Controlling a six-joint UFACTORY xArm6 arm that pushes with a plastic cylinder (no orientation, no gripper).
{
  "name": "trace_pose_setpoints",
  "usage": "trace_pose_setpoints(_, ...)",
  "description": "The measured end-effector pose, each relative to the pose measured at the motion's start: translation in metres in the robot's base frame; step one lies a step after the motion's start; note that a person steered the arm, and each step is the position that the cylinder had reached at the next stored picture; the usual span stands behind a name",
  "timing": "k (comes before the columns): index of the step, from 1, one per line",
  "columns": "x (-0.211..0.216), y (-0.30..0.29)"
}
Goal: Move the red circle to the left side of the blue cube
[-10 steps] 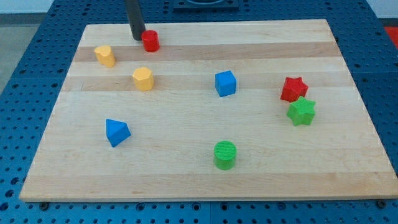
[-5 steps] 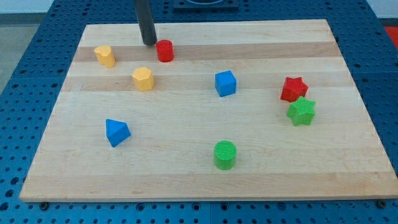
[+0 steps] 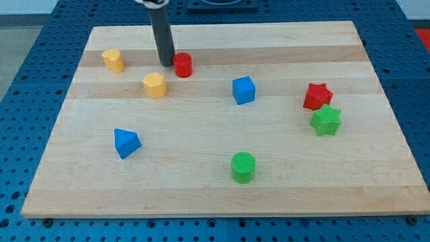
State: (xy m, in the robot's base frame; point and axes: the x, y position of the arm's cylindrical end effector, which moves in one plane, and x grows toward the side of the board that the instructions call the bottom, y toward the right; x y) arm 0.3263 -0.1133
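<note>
The red circle [image 3: 183, 64] is a short red cylinder near the view's top, left of centre. The blue cube [image 3: 244, 89] sits to its right and lower, a clear gap between them. My tip [image 3: 166, 63] is down on the board, right against the red circle's left side. The dark rod rises from it toward the view's top.
A yellow block [image 3: 154, 85] lies just below my tip, another yellow block [image 3: 113, 60] to the left. A blue triangular block [image 3: 125, 142] is at lower left, a green circle [image 3: 243, 167] at bottom centre. A red star [image 3: 317, 96] and green star [image 3: 326, 119] are at right.
My tip has moved right and toward the view's bottom, pushing the red circle the same way, closer to the blue cube. The other blocks have not moved.
</note>
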Motion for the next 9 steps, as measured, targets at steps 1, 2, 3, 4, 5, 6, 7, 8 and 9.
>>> trace_pose_setpoints(1, 0.038, 0.004)
trace_pose_setpoints(2, 0.039, 0.004)
trace_pose_setpoints(3, -0.010, 0.004)
trace_pose_setpoints(4, -0.060, 0.001)
trace_pose_setpoints(5, -0.049, 0.007)
trace_pose_setpoints(6, -0.045, 0.011)
trace_pose_setpoints(7, -0.041, 0.011)
trace_pose_setpoints(8, -0.024, 0.024)
trace_pose_setpoints(9, 0.003, 0.033)
